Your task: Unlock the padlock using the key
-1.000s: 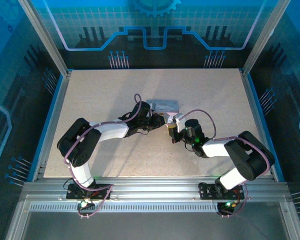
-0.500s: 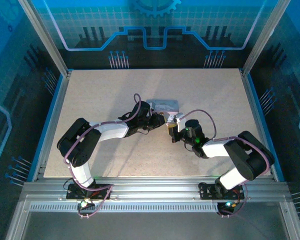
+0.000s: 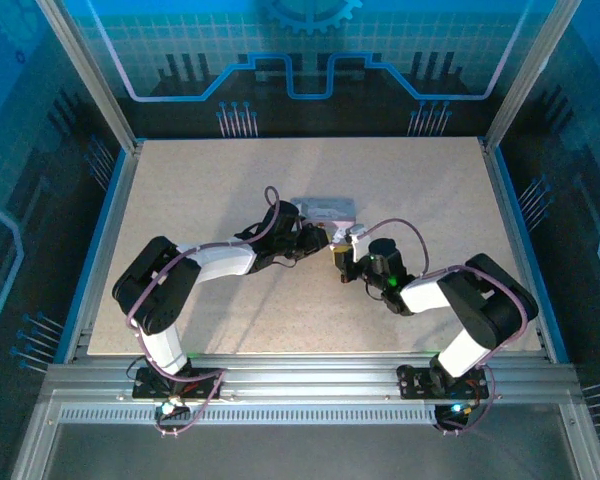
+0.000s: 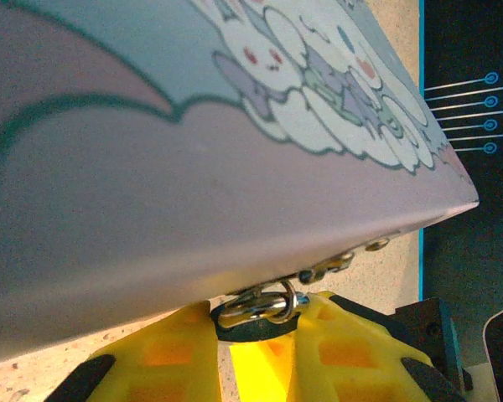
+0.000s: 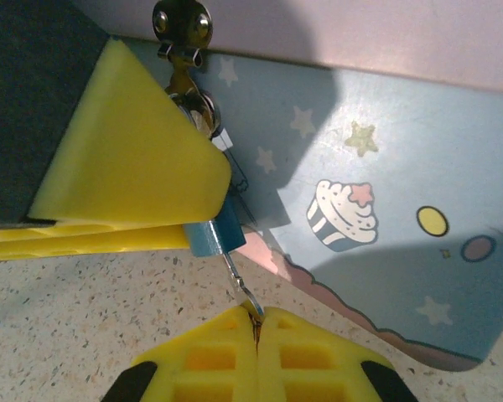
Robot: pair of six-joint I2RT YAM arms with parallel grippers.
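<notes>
Found the printed box on the table [image 3: 200,180], a little far of centre, with both arms reaching in to its near edge. Noted the left gripper [image 3: 318,240] pressed against that edge from the left and the right gripper [image 3: 343,258] just beside it from the right. Judged this a brace-and-insert arrangement: one side to steady the lock, the other to steer the key.

From the left wrist, saw the yellow fingers [image 4: 159,356] drawn narrow about a small metal ring [image 4: 256,306] hanging under the box's printed edge. Read that as a clench on the padlock by its fitting, there to stop it sliding or twisting.

From the right wrist, saw the right pads [image 5: 201,360] pressed tight together on the thin metal end of the key [image 5: 218,236]. Placed the small blue padlock right at the tip of the left gripper's big yellow finger [image 5: 126,142]. Took the pinch at the very end as a way to leave the rest free to reach the lock.

Could not make out any keyhole, presumably hidden behind that yellow finger. Could not tell whether the key had entered anything. Lost part of the printed box past the borders of both wrist views. Found key and ring too small to make out from above.
</notes>
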